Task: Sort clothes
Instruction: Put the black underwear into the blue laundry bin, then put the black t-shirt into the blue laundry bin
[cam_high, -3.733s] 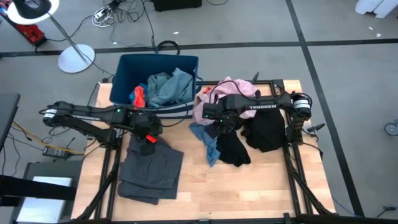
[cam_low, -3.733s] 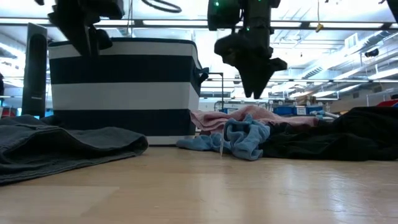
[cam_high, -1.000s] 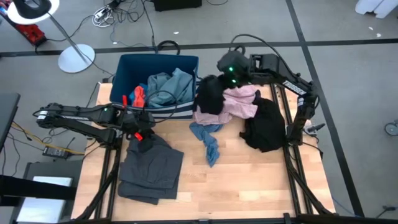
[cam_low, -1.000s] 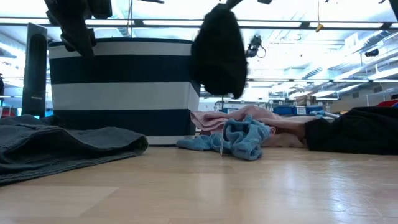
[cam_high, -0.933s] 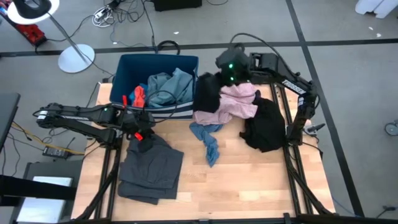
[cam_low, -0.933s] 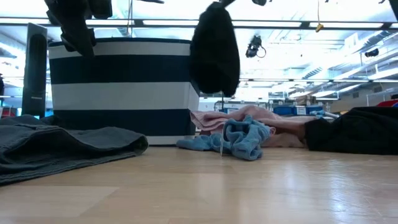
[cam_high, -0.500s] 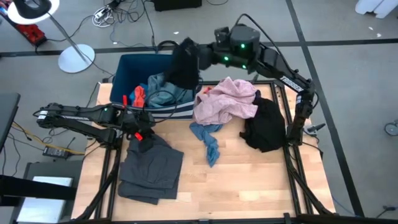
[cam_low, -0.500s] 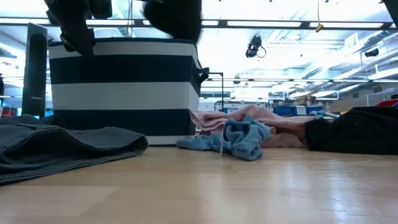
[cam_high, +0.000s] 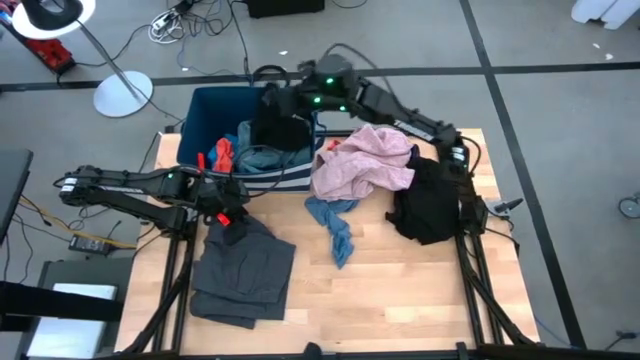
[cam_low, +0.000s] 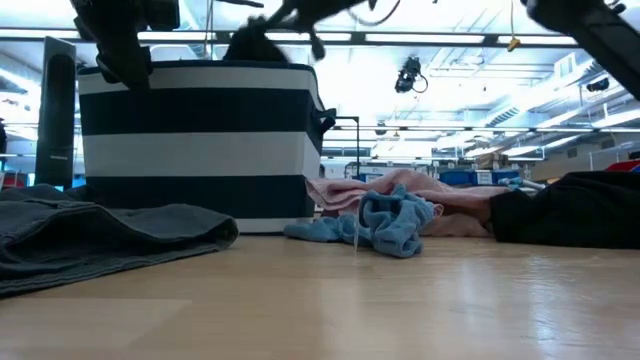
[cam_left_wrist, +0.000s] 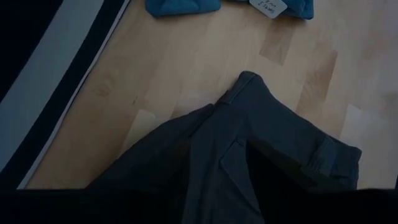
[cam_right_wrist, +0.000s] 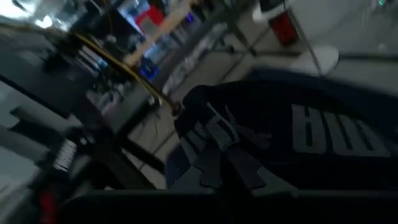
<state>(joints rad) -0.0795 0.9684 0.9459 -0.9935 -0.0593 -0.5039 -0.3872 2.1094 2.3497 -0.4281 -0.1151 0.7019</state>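
Observation:
My right gripper (cam_high: 276, 104) is over the dark blue striped bin (cam_high: 200, 115), shut on a black garment (cam_high: 281, 128) that hangs into the bin's open top. The garment also shows in the low view (cam_low: 258, 45) and the right wrist view (cam_right_wrist: 298, 124). In the bin lie grey-blue (cam_high: 262, 152) and red-orange (cam_high: 222, 153) clothes. My left gripper (cam_high: 236, 208) hovers open over a dark grey garment (cam_high: 245, 270) that lies flat on the table and also shows in the left wrist view (cam_left_wrist: 249, 155). A pink garment (cam_high: 365, 165), a bright blue one (cam_high: 335, 225) and another black one (cam_high: 430, 205) lie on the table. My right gripper holds the black garment by a bunched upper part (cam_high: 274, 112), coming at it from the table's right side, slanting down. The garment hangs below the fingers inside the bin's rim. I cannot tell whether its lower end rests on the clothes there.
The bin stands at the table's far edge, left of centre, and shows in the low view (cam_low: 200, 150). The pink, bright blue and black clothes lie in a heap at the far right. Bare wood (cam_high: 400, 290) shows along the near edge. A lamp stand (cam_high: 122, 95) is on the floor beyond.
My right gripper has carried the black garment from the table at the near side of the pink garment toward the table's far left and over the bin. It has then come down, so the garment now hangs into the bin. The gripper, part open before, is now shut on it.

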